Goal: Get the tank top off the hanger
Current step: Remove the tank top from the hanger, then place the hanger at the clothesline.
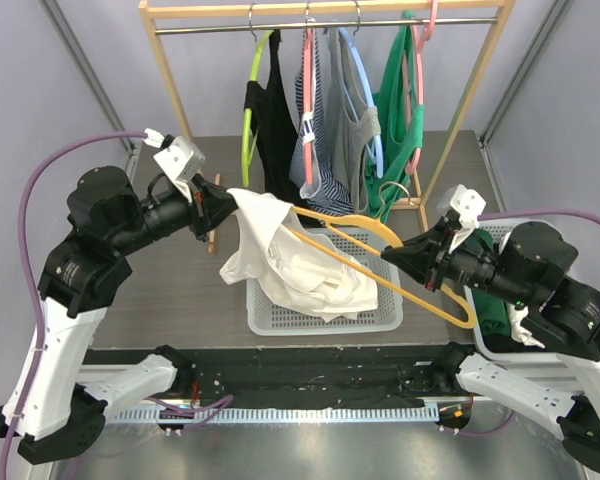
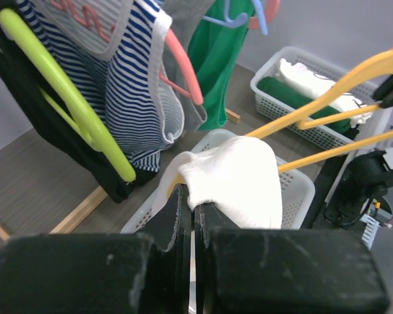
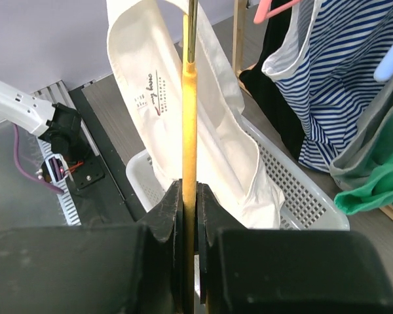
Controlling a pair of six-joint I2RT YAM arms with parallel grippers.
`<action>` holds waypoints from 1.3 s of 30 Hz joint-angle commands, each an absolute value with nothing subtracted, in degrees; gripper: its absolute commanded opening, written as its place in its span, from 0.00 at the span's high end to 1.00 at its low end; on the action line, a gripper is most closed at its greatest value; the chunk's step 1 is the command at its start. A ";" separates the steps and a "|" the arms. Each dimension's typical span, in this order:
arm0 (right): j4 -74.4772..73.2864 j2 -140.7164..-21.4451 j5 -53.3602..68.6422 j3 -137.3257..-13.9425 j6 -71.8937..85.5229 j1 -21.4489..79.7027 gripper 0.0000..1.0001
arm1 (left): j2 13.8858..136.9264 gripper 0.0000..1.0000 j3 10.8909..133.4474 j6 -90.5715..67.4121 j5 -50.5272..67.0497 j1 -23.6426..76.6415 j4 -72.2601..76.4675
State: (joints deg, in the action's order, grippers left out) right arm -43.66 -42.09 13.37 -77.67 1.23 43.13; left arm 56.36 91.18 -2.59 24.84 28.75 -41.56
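A white tank top (image 1: 280, 260) hangs bunched over the left end of an orange hanger (image 1: 435, 300), above a white basket. My left gripper (image 1: 232, 205) is shut on the top's upper left edge. In the left wrist view the fingers (image 2: 194, 196) pinch a fold of the white tank top (image 2: 239, 176), and the hanger (image 2: 334, 88) runs off to the right. My right gripper (image 1: 390, 255) is shut on the hanger's right side. The right wrist view shows its jaws (image 3: 190, 193) clamped on the orange hanger bar (image 3: 190, 98), with the tank top (image 3: 150, 98) draped beyond.
A white mesh basket (image 1: 380, 315) sits under the tank top. A wooden clothes rack (image 1: 170, 80) behind holds black, striped, grey and green (image 1: 395, 130) garments on hangers. A second basket (image 1: 495, 310) with green and white clothes stands at the right, under my right arm.
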 commanded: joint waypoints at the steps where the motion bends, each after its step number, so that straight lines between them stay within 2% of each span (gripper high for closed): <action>1: -46.04 -38.77 12.39 -81.20 2.99 43.24 0.99 | 57.91 1.00 92.37 -2.46 18.99 28.04 -38.76; 7: -53.08 -34.46 12.48 -89.01 3.25 43.24 0.99 | 61.95 1.00 93.69 -5.62 16.34 27.95 -36.65; 11: -54.93 -32.00 11.60 -91.76 3.95 43.33 0.99 | 67.92 1.00 97.72 -9.49 23.80 29.44 -35.16; 15: -54.32 -30.67 9.06 -91.93 4.04 43.24 0.99 | 72.67 1.00 103.87 -8.71 30.30 35.23 -34.98; 19: -53.62 -31.81 6.34 -91.41 3.69 43.24 0.99 | 75.93 1.00 106.78 -5.90 31.55 40.42 -36.12; 21: -53.09 -32.34 6.15 -91.14 3.43 43.16 0.99 | 76.03 1.00 105.83 -4.32 31.55 41.92 -37.52; 24: -52.56 -33.22 6.15 -90.53 3.08 43.24 0.99 | 72.97 1.00 97.32 -2.82 31.38 42.97 -39.02; 25: -52.38 -33.40 6.24 -90.35 2.73 43.24 0.99 | 71.91 0.94 90.33 -0.99 28.68 43.24 -39.46; 28: -52.21 -34.80 6.76 -90.09 2.02 43.24 0.99 | 69.18 0.60 78.45 5.15 22.25 44.74 -42.96; 30: -52.12 -35.77 7.29 -90.00 1.58 43.24 0.99 | 68.38 0.53 74.20 8.25 19.17 44.74 -43.50; 31: -52.12 -36.29 7.56 -90.26 1.50 43.24 0.99 | 68.03 0.32 72.79 10.35 18.03 44.82 -43.77; 32: -52.21 -36.65 7.91 -90.35 1.32 43.33 0.99 | 68.11 0.25 71.29 11.33 16.80 44.82 -44.03; 35: -52.12 -37.26 8.09 -90.35 1.06 43.24 0.99 | 69.16 0.14 73.63 12.39 15.82 44.74 -45.78; 37: -52.38 -37.96 8.35 -90.18 0.97 43.24 0.99 | 69.96 0.00 76.62 13.00 15.73 44.74 -48.76; 39: -52.91 -38.49 8.70 -90.26 0.53 43.24 0.99 | 71.01 0.00 82.49 14.58 15.65 44.82 -51.14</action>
